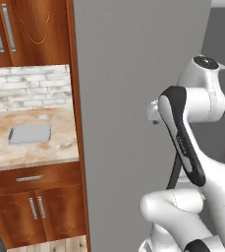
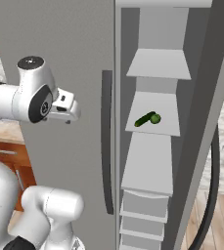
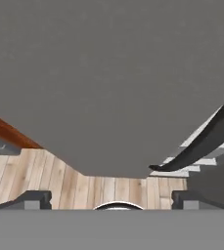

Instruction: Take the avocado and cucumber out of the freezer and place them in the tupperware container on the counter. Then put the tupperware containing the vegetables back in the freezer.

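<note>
Cucumber point(image 2: 144, 120) is being seen lying on a pale shelf point(image 2: 155, 128) inside the freezer point(image 2: 84, 49), roughly at mid height of the open compartment, in the right base view. A small round green item point(image 2: 155, 117), which cannot be told for certain to be the avocado, is being shown touching its right end. More pale shelves are being shown above and below that shelf, and the grey open door point(image 2: 209, 122) is being seen edge-on at the right of the compartment. The closed grey front of the freezer is being displayed left of the compartment, with its dark vertical bar handle point(image 2: 106, 141) near the gap.

Well apart from the freezer, in the left base view, the tupperware container point(image 1: 30, 134) is being shown lying flat on the beige marbled surface point(image 1: 35, 152), with nothing visible in it. Reddish-brown cabinets point(image 1: 35, 202) with silver bar handles are being seen below the surface, and a pale brick backsplash point(image 1: 28, 86) behind it.

The gripper point(image 3: 111, 200) is being held with its jaws spread wide and nothing between them, as is being shown in the hand view. It is being pointed at the flat grey freezer front point(image 3: 108, 73), with wooden floor point(image 3: 59, 171) below and the dark handle point(image 3: 206, 141) at the right.
</note>
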